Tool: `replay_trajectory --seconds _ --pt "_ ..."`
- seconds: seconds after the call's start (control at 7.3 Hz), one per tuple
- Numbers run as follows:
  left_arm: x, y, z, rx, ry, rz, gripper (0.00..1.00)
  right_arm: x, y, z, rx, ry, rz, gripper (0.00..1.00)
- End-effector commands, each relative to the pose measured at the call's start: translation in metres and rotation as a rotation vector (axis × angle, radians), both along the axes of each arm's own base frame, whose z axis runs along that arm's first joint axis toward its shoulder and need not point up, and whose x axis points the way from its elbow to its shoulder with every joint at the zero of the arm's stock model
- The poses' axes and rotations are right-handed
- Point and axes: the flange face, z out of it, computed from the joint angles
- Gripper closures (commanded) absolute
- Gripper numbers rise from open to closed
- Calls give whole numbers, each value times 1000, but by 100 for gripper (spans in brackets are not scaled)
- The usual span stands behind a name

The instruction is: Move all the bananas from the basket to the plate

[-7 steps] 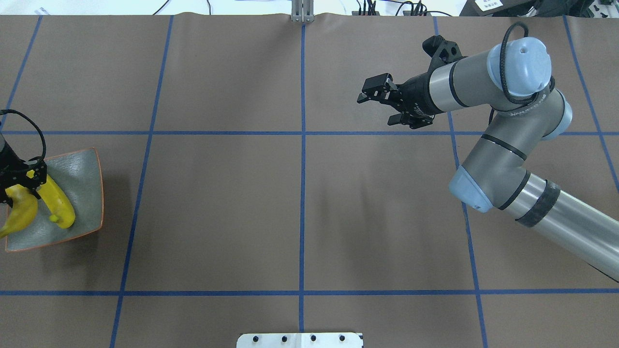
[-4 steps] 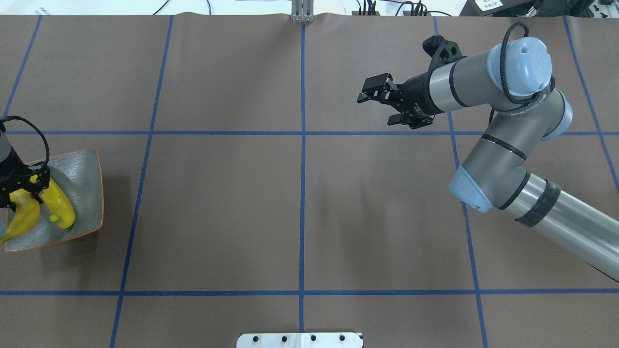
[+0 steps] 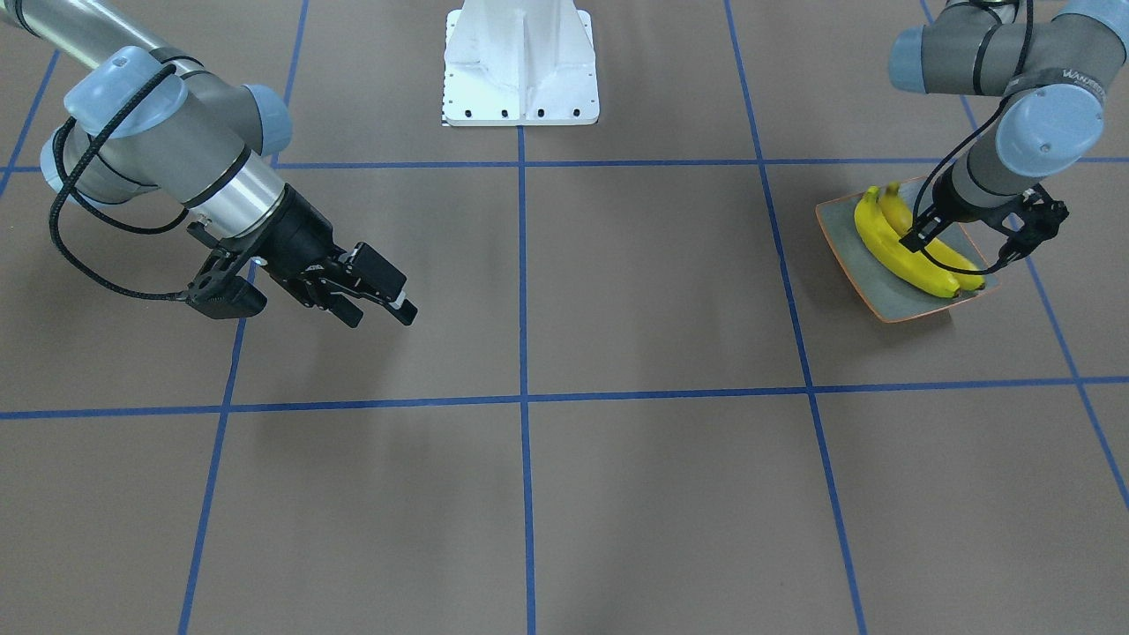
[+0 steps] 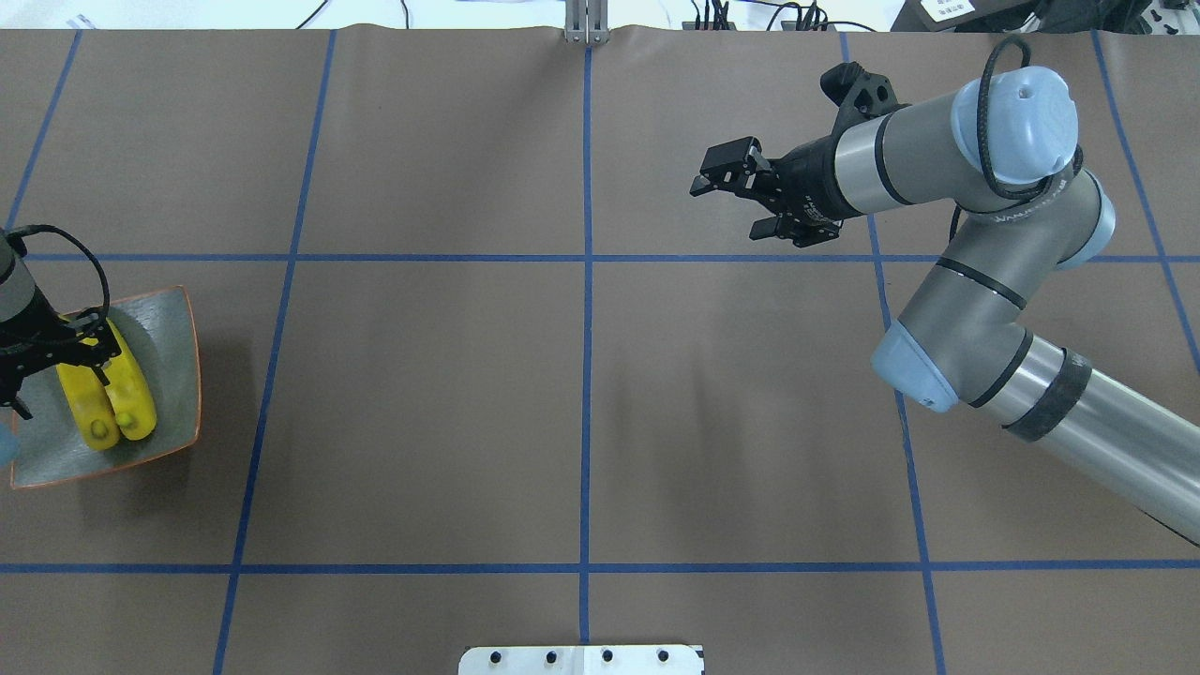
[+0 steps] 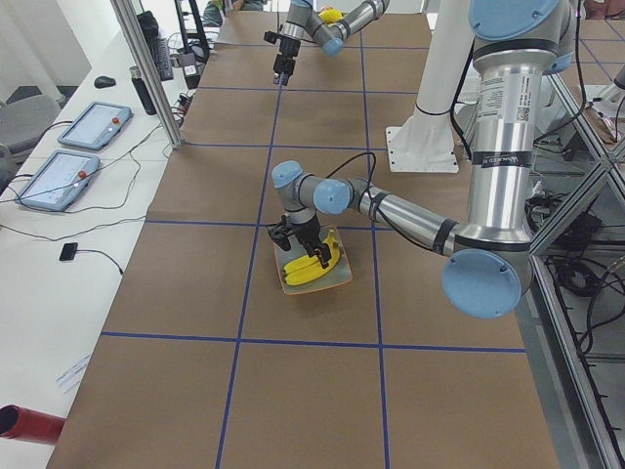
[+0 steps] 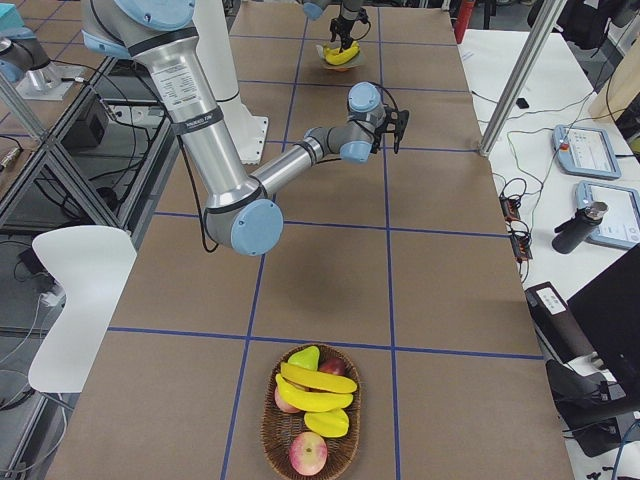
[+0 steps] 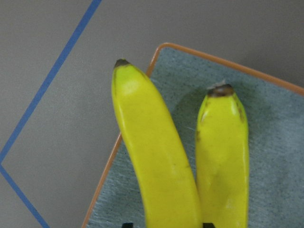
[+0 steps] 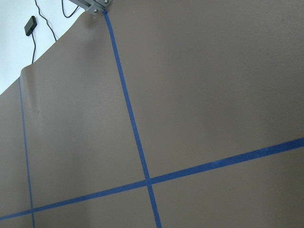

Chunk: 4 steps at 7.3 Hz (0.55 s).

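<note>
Two yellow bananas (image 4: 94, 403) (image 4: 133, 398) lie side by side on the grey-green plate (image 4: 169, 328) at the table's far left. They also show in the front view (image 3: 891, 251) on the plate (image 3: 882, 304). My left gripper (image 4: 58, 352) (image 3: 922, 234) stands over the plate, opening around the outer banana (image 7: 154, 156), next to the other banana (image 7: 221, 152). My right gripper (image 4: 741, 192) (image 3: 379, 304) is open and empty above the bare table. More bananas (image 6: 318, 380) lie in the wicker basket (image 6: 272, 430), seen only in the right exterior view.
The basket also holds reddish round fruit (image 6: 308, 452) and a yellow-green fruit (image 6: 303, 357). Blue tape lines (image 4: 587, 281) divide the brown table cover. The robot's white base (image 3: 520, 62) stands at the table's near edge. Tablets (image 5: 68, 176) lie on a side desk.
My left gripper opened around its banana, which swung from pointing out over the plate's edge to lying beside the other banana. The right arm barely moved.
</note>
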Motion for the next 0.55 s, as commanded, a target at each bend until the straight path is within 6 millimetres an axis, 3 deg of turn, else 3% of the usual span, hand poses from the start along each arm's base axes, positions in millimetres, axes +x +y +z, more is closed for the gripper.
replay_trajectory --seconds 0.0,0.27,0.41 --pt "0 0 -32 50 43 2 0 1 1 4 -5 5 0 0" --pt "4 -4 -75 117 101 2 0 6 -3 5 -6 6 11 0" --pt "13 -14 -106 134 162 2 0 20 -9 14 -14 14 30 0"
